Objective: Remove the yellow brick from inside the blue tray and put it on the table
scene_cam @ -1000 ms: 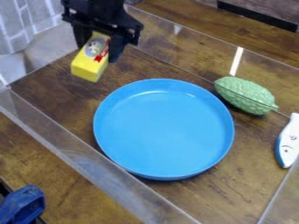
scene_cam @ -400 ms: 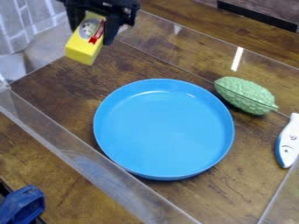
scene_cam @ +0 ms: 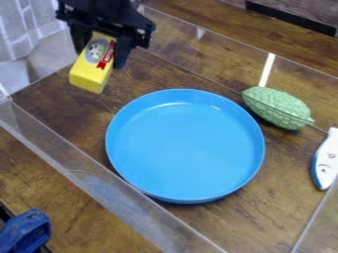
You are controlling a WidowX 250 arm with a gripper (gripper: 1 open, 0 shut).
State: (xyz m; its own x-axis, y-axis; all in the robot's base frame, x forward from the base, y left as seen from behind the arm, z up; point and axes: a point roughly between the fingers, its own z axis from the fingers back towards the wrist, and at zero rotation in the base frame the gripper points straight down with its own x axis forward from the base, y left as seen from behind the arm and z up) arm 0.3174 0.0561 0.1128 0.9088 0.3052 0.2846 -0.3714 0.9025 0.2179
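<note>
The yellow brick [scene_cam: 93,69] hangs tilted in the air at the upper left, its red-and-white label near the fingers. My black gripper [scene_cam: 102,51] is shut on the brick's upper end and points steeply down. The brick is outside the blue tray [scene_cam: 185,144], up and to the left of its rim, above the dark wood table [scene_cam: 79,124]. The round blue tray lies empty in the middle of the table.
A green ribbed oval object [scene_cam: 278,106] lies just right of the tray. A white and blue item [scene_cam: 325,160] sits at the right edge. Clear acrylic walls [scene_cam: 93,168] run along the front and left edges. Something blue [scene_cam: 23,232] lies outside the wall, bottom left.
The gripper with the brick rose between the first two frames, then came down a little and shifted left. The grip stayed shut throughout.
</note>
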